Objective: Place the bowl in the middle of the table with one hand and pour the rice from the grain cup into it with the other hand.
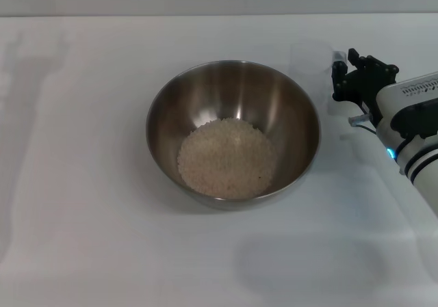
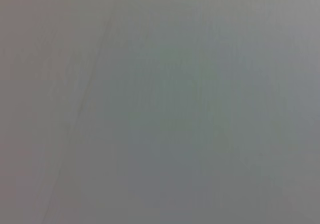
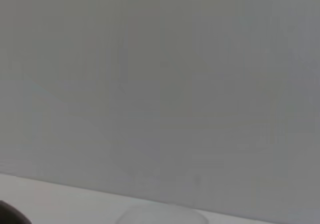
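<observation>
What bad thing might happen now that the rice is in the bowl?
The clear grain cup stands close beside the right gripper, so a careless pull-back might knock it over. It is also hard to see against the white table. The bowl sits near both, so a bump might scatter the rice.

Steel bowl (image 1: 233,132) sits upright mid-table (image 1: 82,184) with a pale rice (image 1: 227,158) pile inside, and the clear grain cup (image 1: 311,64) stands at its 2 o'clock, looking empty.
</observation>
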Controlling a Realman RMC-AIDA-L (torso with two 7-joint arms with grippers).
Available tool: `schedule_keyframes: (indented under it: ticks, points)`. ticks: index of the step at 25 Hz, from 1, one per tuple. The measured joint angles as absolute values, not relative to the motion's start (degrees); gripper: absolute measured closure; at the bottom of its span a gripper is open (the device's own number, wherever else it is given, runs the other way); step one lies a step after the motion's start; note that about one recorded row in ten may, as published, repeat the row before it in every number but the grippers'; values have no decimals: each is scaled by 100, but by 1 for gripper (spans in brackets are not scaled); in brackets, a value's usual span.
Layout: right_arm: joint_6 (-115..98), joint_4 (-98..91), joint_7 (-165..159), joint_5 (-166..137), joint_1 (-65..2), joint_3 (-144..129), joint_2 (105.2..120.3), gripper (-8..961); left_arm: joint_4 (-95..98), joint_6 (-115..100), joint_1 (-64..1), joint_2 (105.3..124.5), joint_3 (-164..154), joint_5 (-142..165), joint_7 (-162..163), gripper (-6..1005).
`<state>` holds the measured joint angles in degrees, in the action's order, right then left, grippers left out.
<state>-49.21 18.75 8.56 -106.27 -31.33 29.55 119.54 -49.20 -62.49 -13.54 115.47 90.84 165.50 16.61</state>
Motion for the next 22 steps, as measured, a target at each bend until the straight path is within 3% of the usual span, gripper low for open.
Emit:
schedule_keyframes:
  ticks: [22]
  points:
    - [-5474, 1924, 847, -10619, -2694, 2556, 11971, 730, -5055, -6306, -1227, 11539, 9052, 16550, 1686, 189]
